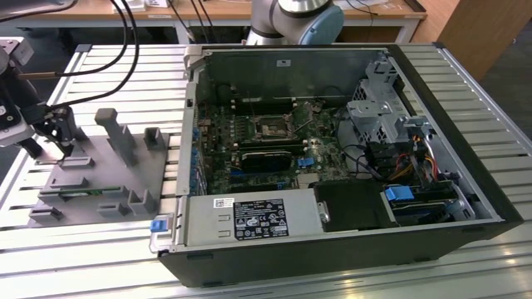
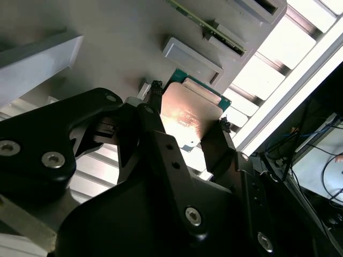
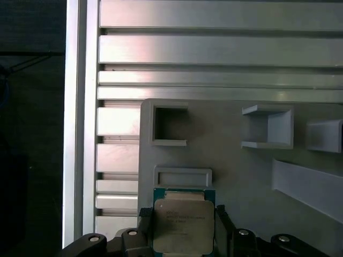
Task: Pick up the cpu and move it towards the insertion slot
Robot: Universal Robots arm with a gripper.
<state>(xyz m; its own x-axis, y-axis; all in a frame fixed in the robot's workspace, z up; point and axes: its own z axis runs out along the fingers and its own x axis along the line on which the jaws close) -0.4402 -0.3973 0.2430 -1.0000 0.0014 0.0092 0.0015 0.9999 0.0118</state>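
The cpu (image 3: 184,222), a flat square chip with a shiny metal top and a green rim, sits between my gripper's (image 3: 183,214) two black fingers just above the grey fixture plate (image 3: 241,171). In the second wrist view the cpu (image 2: 187,115) glints warm under the light, and the gripper (image 2: 190,107) is shut on its two opposite edges. In the exterior view the gripper (image 1: 50,148) hangs over the plate's far corner at that view's left. The insertion slot (image 1: 273,129), a dark square socket in a silvery frame, lies on the green board inside the open computer case, well off to that view's right.
The grey fixture plate (image 1: 108,168) carries several upright blocks and a memory stick (image 1: 79,193). The open computer case (image 1: 465,124) has tall walls, a drive cage and cables inside. Everything rests on a slatted aluminium table (image 1: 99,249). The arm's base (image 1: 299,18) stands behind the case.
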